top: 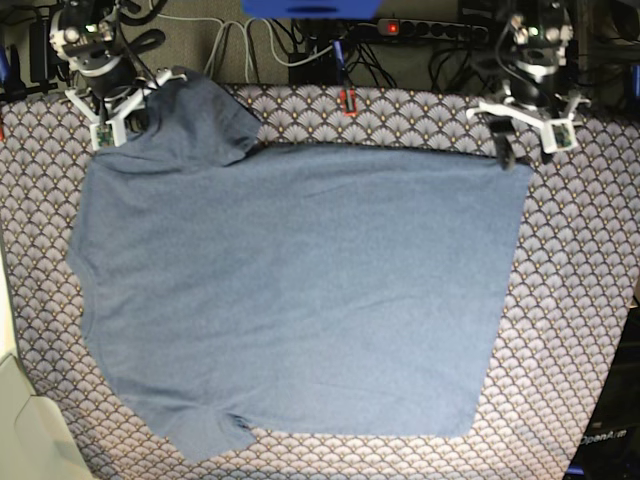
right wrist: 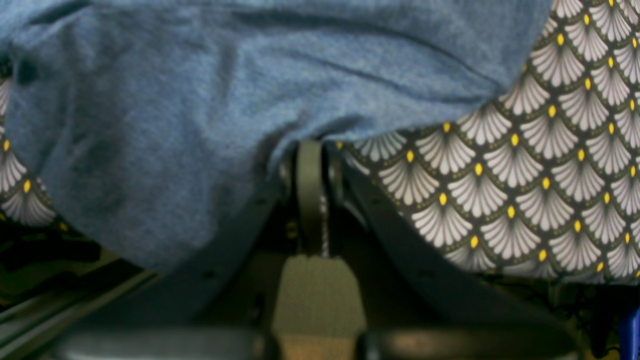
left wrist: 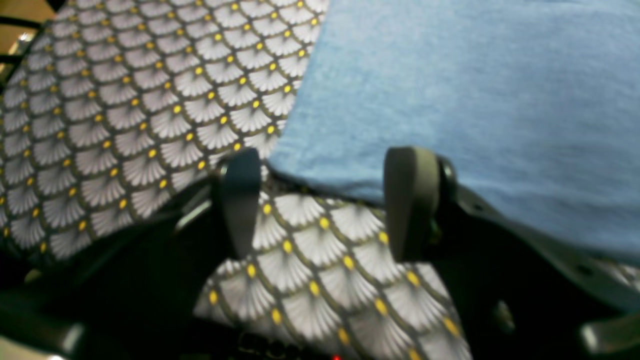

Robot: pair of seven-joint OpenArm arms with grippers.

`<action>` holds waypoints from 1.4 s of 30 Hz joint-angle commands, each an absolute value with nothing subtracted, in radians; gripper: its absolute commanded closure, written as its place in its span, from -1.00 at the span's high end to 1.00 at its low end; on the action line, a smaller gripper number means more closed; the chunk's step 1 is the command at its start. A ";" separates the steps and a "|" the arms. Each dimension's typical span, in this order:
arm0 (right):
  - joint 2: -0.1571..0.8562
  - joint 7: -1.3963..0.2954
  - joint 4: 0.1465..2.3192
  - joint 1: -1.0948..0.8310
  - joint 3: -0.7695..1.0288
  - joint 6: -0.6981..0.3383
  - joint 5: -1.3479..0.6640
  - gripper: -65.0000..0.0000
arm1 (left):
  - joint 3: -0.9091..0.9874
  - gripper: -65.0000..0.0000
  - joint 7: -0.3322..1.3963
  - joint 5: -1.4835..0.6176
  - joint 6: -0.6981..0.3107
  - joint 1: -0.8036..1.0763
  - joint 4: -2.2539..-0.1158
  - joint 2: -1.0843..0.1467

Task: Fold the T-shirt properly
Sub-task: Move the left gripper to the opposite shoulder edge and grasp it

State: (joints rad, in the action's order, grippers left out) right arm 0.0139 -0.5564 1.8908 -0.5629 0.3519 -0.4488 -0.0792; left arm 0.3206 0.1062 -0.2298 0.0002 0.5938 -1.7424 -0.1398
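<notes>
From the left wrist, the left gripper has its fingers spread, nothing between them but tablecloth; the corner of the T-shirt lies just beyond the tips.

From the right wrist, the right gripper has its fingers pressed together right at the shirt's edge, with blue cloth bunched over the tips; I cannot tell whether any fabric is caught.

From the base camera, the T-shirt lies spread flat across the patterned table, plain side up, one arm at each far corner.
</notes>
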 commanded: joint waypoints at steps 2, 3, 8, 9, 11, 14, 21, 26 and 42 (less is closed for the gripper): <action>0.019 -0.536 1.906 -0.565 0.355 -0.453 -0.087 -1.00 | 0.357 0.18 0.079 -0.228 0.001 0.567 -1.733 -0.122; 0.021 -0.536 1.906 -0.565 0.355 -0.453 -0.087 -1.00 | 0.375 0.18 0.079 -0.228 -0.001 0.552 -1.722 -0.116; 0.021 -0.538 1.905 -0.565 0.355 -0.453 -0.085 -1.00 | 0.394 0.18 0.081 -0.226 -0.002 0.490 -1.655 -0.119; 0.021 -0.538 1.905 -0.565 0.355 -0.453 -0.085 -1.00 | 0.392 0.18 0.081 -0.225 -0.002 0.479 -1.635 -0.120; 0.021 -0.538 1.905 -0.565 0.355 -0.453 -0.085 -1.00 | 0.394 0.18 0.081 -0.223 -0.002 0.464 -1.595 -0.122; 0.021 -0.538 1.905 -0.565 0.355 -0.453 -0.084 -1.00 | 0.389 0.18 0.081 -0.220 -0.004 0.450 -1.549 -0.124; 0.021 -0.539 1.905 -0.564 0.352 -0.453 -0.082 -1.00 | 0.387 0.18 0.081 -0.220 -0.004 0.410 -1.498 -0.124; 0.021 -0.541 1.905 -0.565 0.352 -0.453 -0.081 -1.00 | 0.387 0.18 0.081 -0.219 -0.004 0.395 -1.498 -0.120; 0.021 -0.545 1.905 -0.565 0.351 -0.453 -0.081 -1.00 | 0.358 0.17 0.081 -0.219 -0.004 0.366 -1.426 -0.119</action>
